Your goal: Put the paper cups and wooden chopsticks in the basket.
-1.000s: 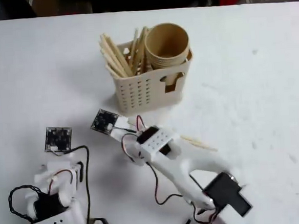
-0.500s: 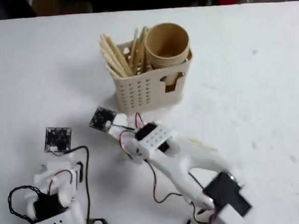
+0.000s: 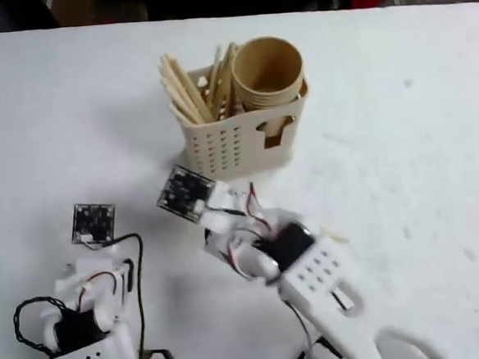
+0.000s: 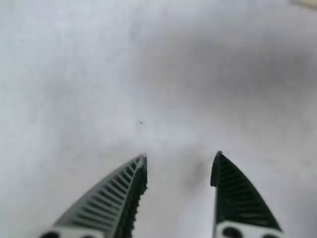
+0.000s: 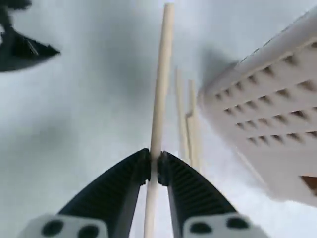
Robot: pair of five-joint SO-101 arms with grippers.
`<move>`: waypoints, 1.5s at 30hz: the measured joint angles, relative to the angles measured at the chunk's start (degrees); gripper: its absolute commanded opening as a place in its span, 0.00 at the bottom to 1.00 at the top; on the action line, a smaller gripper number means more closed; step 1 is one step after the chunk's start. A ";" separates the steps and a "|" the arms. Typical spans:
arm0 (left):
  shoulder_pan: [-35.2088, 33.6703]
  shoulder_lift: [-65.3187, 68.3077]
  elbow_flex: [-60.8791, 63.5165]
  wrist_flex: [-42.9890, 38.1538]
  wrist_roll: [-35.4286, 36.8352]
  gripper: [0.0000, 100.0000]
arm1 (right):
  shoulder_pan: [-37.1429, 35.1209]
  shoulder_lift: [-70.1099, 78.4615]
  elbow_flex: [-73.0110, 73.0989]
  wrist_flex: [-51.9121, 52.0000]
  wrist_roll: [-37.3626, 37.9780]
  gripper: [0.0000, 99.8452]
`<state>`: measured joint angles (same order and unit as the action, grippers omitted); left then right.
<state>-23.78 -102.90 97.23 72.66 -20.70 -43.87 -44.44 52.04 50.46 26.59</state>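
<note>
Wooden chopstick sits pinched in the right pincer, just beside the basket; left pincer gapes apart.

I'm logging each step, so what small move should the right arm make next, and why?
Probably lift the right claw a little: it is shut on one wooden chopstick beside the basket, not over its opening, so the stick needs height first.

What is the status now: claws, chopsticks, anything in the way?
Right claw shut on one chopstick. Left claw open, empty. Basket holds cups; loose chopsticks lie beside it.
</note>
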 measured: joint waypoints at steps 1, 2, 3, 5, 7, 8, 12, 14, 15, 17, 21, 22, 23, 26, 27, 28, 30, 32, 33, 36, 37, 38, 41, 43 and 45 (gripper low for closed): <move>0.00 0.00 0.00 0.00 0.00 0.22 | 0.00 -2.81 0.26 0.09 0.00 0.02; 0.00 0.00 0.00 0.00 0.00 0.22 | 0.09 -5.63 0.53 0.18 0.00 0.02; 0.00 0.00 0.00 0.00 0.00 0.22 | 0.09 -8.18 0.62 0.26 0.00 0.02; 0.00 0.00 0.00 0.00 0.00 0.22 | 0.09 -12.48 0.62 0.26 0.00 0.02; 0.00 0.00 0.00 0.00 0.00 0.22 | 0.09 -15.03 0.00 0.26 0.00 0.02; 0.00 0.00 0.00 0.00 0.00 0.22 | 0.09 -15.47 -0.97 0.26 0.00 0.02; 0.00 0.00 0.00 0.00 0.00 0.22 | 0.09 -14.86 -8.53 0.26 0.00 0.02; 0.00 0.00 0.00 0.00 0.00 0.22 | 0.09 -12.48 -13.54 0.26 0.00 0.02; 0.00 0.00 0.00 0.00 0.00 0.22 | 0.09 -10.90 -15.91 0.26 0.00 0.02; 0.00 0.00 0.00 0.00 0.00 0.22 | 0.09 -6.95 -21.10 0.26 0.00 0.02; 0.00 0.00 0.00 0.00 0.00 0.22 | 0.09 2.46 -31.03 0.26 0.00 0.02; 0.00 0.00 0.00 0.00 0.00 0.22 | 0.18 4.84 -33.41 -0.09 0.00 0.02; 0.00 0.00 0.00 0.00 0.00 0.22 | 0.18 7.21 -35.69 -0.88 0.00 0.02; 0.00 0.00 0.00 0.00 0.00 0.22 | 3.34 13.71 -41.85 -4.57 0.00 0.02; 0.00 0.00 0.00 0.00 0.00 0.22 | 4.75 15.74 -43.60 -5.80 0.00 0.02; 0.00 0.00 0.00 0.00 0.00 0.22 | 6.07 17.67 -45.19 -6.68 0.00 0.02; 0.00 0.00 0.00 0.00 0.00 0.22 | 7.56 20.92 -47.82 -8.09 0.00 0.02; 0.00 0.00 0.00 0.00 0.00 0.22 | 7.74 23.74 -49.67 -10.02 0.00 0.02; 0.00 0.00 0.00 0.00 0.00 0.22 | 7.74 24.88 -50.20 -11.25 0.00 0.02; 0.00 0.00 0.00 0.00 0.00 0.22 | 7.74 26.73 -50.73 -16.00 0.00 0.02; 0.00 0.00 0.00 0.00 0.00 0.22 | 7.74 26.81 -50.73 -17.41 0.00 0.02; 0.00 0.00 0.00 0.00 0.00 0.22 | 7.82 26.81 -50.73 -18.46 0.00 0.02; 0.00 0.00 0.00 0.00 0.00 0.22 | 7.82 27.08 -53.01 -19.52 0.00 0.02; 0.00 0.00 0.00 0.00 0.00 0.22 | 7.82 27.16 -54.77 -19.52 0.00 0.02; 0.00 0.00 0.00 0.00 0.00 0.22 | 7.82 27.16 -55.38 -19.52 -0.88 0.02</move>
<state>-23.78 -102.90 97.23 72.66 -20.70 -36.04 -17.27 -3.34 30.95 25.71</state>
